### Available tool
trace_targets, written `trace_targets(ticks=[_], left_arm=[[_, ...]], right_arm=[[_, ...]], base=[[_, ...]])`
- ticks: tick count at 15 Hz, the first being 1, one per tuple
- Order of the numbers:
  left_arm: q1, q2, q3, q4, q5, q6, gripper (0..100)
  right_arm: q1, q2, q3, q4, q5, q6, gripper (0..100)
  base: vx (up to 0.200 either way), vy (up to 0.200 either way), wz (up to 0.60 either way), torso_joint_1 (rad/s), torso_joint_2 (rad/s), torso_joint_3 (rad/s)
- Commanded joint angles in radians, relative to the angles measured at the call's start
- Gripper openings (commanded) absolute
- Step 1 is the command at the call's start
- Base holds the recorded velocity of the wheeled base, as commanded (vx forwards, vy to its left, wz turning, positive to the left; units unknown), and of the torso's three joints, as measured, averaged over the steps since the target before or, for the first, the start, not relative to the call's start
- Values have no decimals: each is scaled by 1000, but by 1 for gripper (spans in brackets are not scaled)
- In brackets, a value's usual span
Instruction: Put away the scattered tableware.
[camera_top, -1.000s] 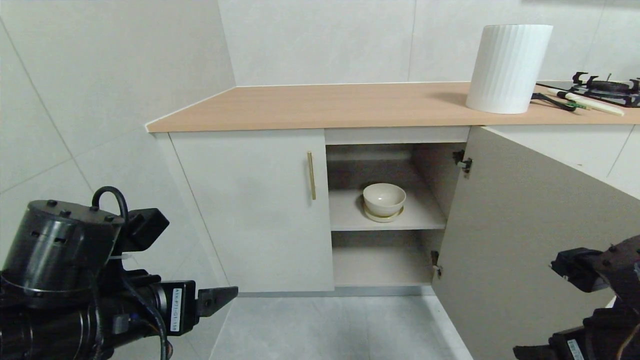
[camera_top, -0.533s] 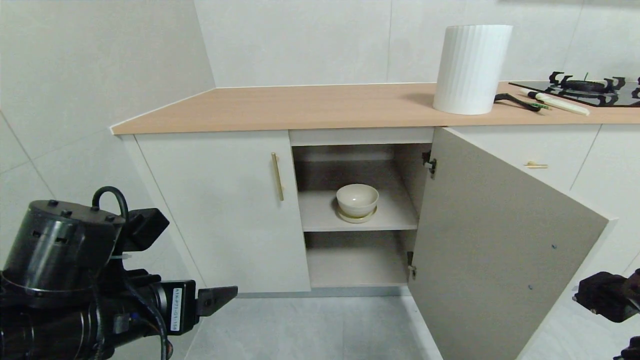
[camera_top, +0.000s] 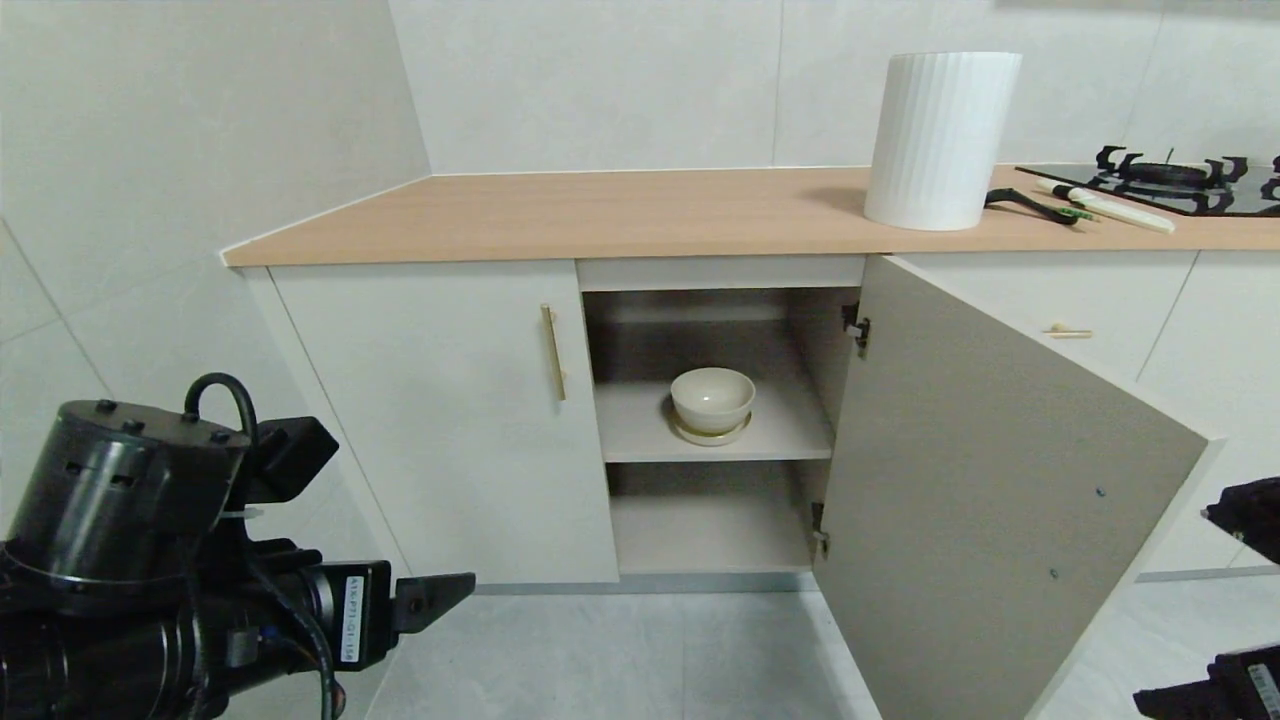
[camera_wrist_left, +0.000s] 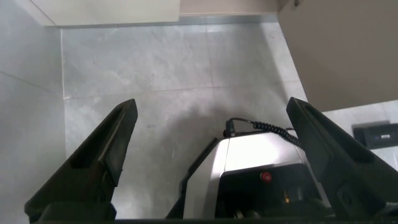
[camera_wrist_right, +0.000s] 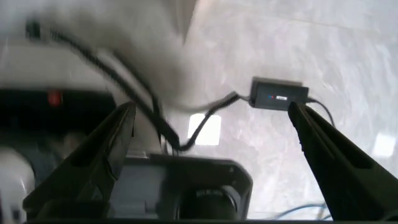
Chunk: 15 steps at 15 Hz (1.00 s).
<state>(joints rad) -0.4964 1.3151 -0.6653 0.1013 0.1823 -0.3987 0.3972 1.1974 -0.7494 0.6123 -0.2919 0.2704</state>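
Bowl (camera_top: 712, 398) on saucer (camera_top: 712, 433), shelved, unmoved; my view has swung right; left gripper (camera_wrist_left: 208, 115), right gripper (camera_wrist_right: 211, 112) both spread, empty; door (camera_top: 990, 480) wants closing, I judge.

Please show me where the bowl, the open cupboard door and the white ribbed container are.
bowl (camera_top: 712, 415), head view, front outer wall.
door (camera_top: 990, 480), head view, middle of its inner face.
container (camera_top: 940, 140), head view, middle of its ribbed side.
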Motion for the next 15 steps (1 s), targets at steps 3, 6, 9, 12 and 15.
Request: trace_targets(ticks=[3, 6, 9, 12, 15], left_arm=[[-1, 1, 0, 0, 0, 0, 100], [-1, 1, 1, 0, 0, -2, 100], [-1, 1, 0, 0, 0, 0, 100], [-1, 1, 0, 0, 0, -2, 100], [-1, 1, 0, -2, 0, -2, 100]], right_arm=[[-219, 1, -45, -14, 5, -103, 100], [-362, 21, -50, -97, 13, -152, 100], [-452, 91, -54, -212, 17, -151, 100], [-488, 163, -54, -327, 50, -111, 100], [-486, 191, -56, -395, 68, -65, 100]], base=[[0, 0, 0, 0, 0, 0], [0, 0, 0, 0, 0, 0], [0, 0, 0, 0, 0, 0], [0, 0, 0, 0, 0, 0], [0, 0, 0, 0, 0, 0]])
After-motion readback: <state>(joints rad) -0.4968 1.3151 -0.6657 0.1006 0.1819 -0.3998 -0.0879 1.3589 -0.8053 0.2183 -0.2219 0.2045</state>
